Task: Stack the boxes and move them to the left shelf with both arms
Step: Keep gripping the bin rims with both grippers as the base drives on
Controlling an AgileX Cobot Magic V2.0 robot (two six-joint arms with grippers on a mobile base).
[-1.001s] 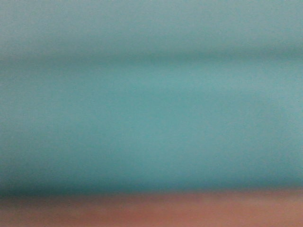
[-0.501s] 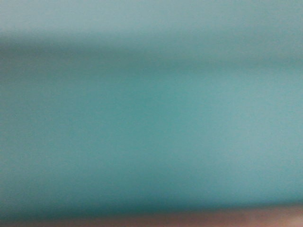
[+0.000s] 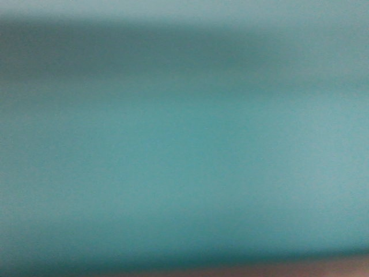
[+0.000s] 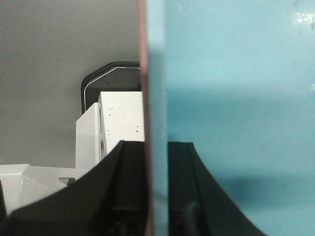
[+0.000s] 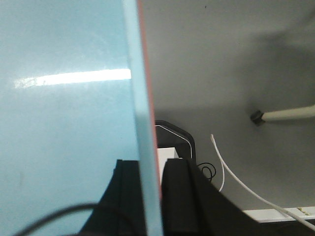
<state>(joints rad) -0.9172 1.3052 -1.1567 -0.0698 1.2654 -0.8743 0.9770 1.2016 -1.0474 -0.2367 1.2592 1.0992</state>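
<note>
**Tubs nested, both grippers on the rims, shelf nowhere in sight**

Front view: basically useless. The light aqua blue smooth-walled plastic tub (image 3: pixel 184 150) fills almost the whole frame, badly out of focus. There's just a blurry sliver of the salmon pink plastic tub (image 3: pixel 334 273) along the bottom right edge. Can't see either arm or any rack from here.

Left wrist view: way more helpful. The aqua wall and the thin pink edge run side by side up the middle of the frame, so the aqua tub sits nested inside the pink one. I'd call the stacking part done. The left gripper (image 4: pixel 155 147) straddles that double wall, one black finger outside the pink and one inside the aqua, clamped onto both. It looks to point downward over the rim, with grey floor (image 4: pixel 64 59) and a white blocky part (image 4: pixel 120 115) past it.

Right wrist view: mirror image. The right gripper (image 5: pixel 150 164) pinches the same two walls on the opposite side, aqua interior to the left, pink edge to the right. A white cable (image 5: pixel 231 177) lies on the floor below.

What's left, as I read it: the whole carry. The left shelf isn't visible in any view, so I can't tell how close the stack is to it.
</note>
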